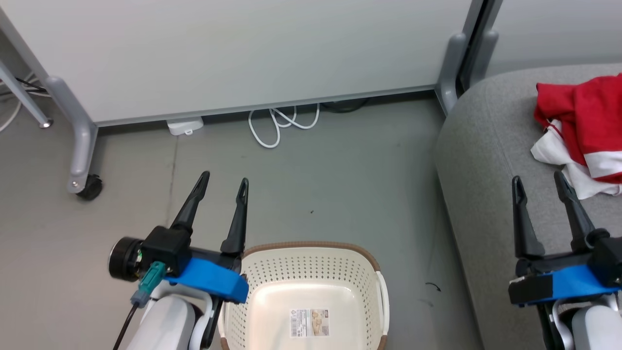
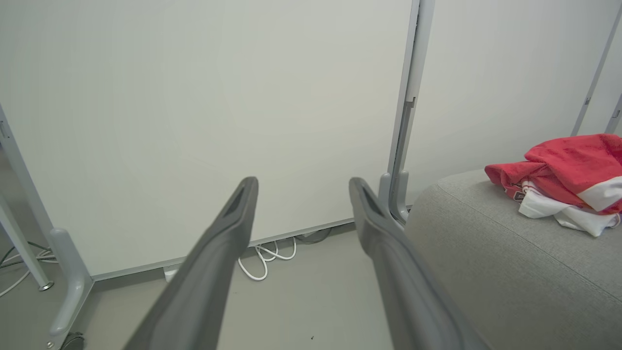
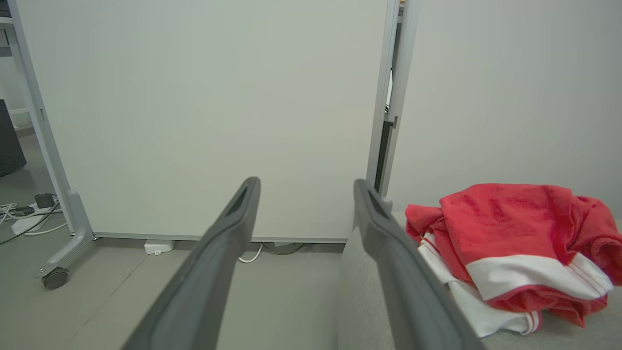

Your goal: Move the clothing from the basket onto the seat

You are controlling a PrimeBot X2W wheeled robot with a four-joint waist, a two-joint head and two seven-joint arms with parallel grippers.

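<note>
The basket [image 1: 311, 244] stands on the floor at 6 o'clock in the head view. Its inside shows bare plastic and a label [image 1: 309, 322] on the bottom. The clothing [image 1: 588, 116] lies in a crumpled red and white heap on the seat [image 1: 486, 146], out at 2 o'clock and back from the rounded edge.

The left gripper [image 1: 225, 177] hovers by the basket's 10 o'clock corner, jaws apart and holding nothing. The right gripper [image 1: 537, 176] hangs over the seat at 4 o'clock, jaws likewise apart and empty, its tips near the heap's white hem but not touching it.

Judged from this, the transfer is still to be done. The next move is for the right gripper: grasp the heap on the seat, then carry it over to the basket.
</note>
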